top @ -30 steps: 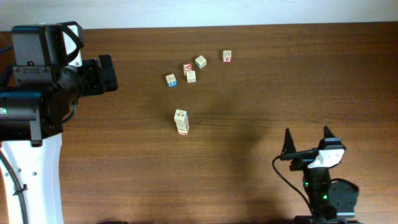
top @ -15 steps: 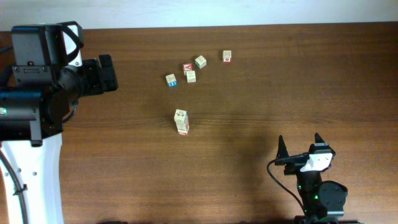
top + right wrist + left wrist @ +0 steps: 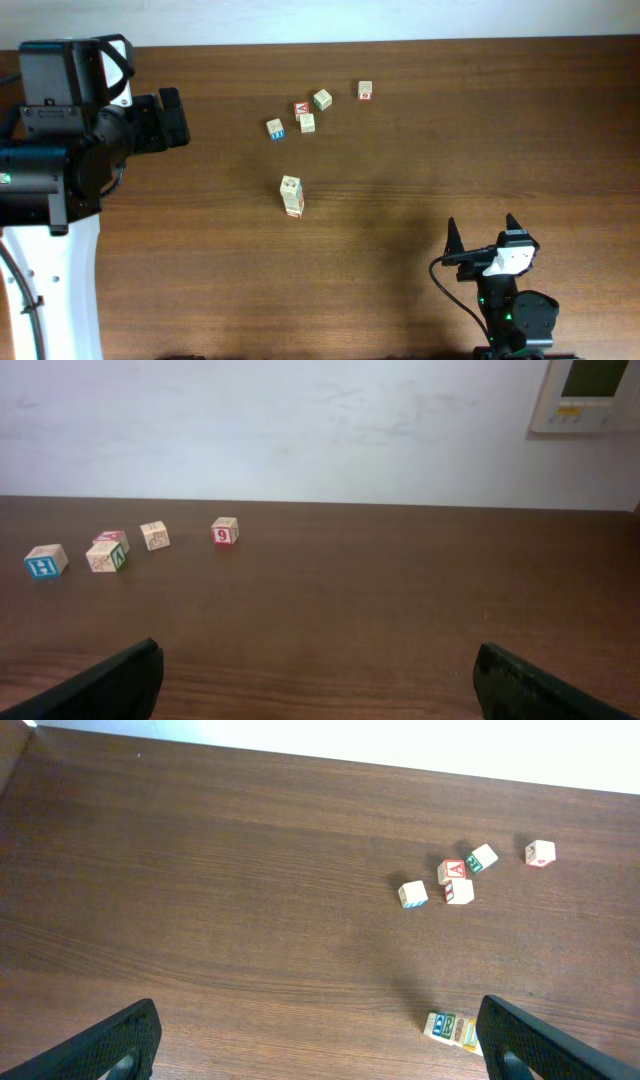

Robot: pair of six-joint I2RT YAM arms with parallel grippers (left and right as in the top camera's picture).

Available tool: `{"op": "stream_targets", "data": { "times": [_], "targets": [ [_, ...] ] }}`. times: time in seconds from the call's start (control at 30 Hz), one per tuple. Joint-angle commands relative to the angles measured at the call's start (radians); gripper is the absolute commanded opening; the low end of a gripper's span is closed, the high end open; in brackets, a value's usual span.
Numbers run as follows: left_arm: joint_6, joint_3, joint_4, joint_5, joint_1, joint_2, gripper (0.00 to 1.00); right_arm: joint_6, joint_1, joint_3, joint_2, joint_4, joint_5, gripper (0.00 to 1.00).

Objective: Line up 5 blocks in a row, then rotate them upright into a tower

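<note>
The blocks [image 3: 291, 196] stand pressed together in one short column at mid-table. In the left wrist view the same blocks [image 3: 450, 1027] show a blue letter, a green R, a brown mark and a yellow face, and the right finger [image 3: 545, 1045] covers their far end. My left gripper [image 3: 178, 120] hangs open at the far left, well away from them, and the left wrist view shows the left gripper [image 3: 320, 1060] with nothing between its fingers. My right gripper [image 3: 482, 228] stands open near the front right. The right wrist view does not show the column, and there the right gripper [image 3: 320, 695] is empty.
Several loose cubes lie behind the column: one with blue marks [image 3: 275, 129], a red-faced one [image 3: 301, 108], a beige one [image 3: 307, 122], a green-marked one [image 3: 322, 99] and a red 9 cube [image 3: 365, 91]. A white wall [image 3: 300, 420] runs behind the table's far edge.
The right gripper has moved down a little toward the table, then stopped. The left arm and the blocks have not moved.
</note>
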Motion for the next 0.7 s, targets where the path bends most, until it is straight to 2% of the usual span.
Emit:
{"op": "stream_targets", "data": {
  "times": [0.0,0.57,0.67],
  "targets": [
    [-0.006,0.006,0.002,-0.008,0.003,0.003,0.99,-0.003,-0.007,-0.007,-0.01,-0.003,0.006,0.99],
    [-0.006,0.006,-0.006,-0.008,0.003,0.003,0.99,-0.003,-0.007,-0.007,-0.01,-0.003,0.006,0.98],
    [0.003,0.002,-0.026,-0.077,0.019,-0.008,0.99,-0.003,-0.007,-0.007,-0.01,-0.003,0.006,0.99]
  ]
}}
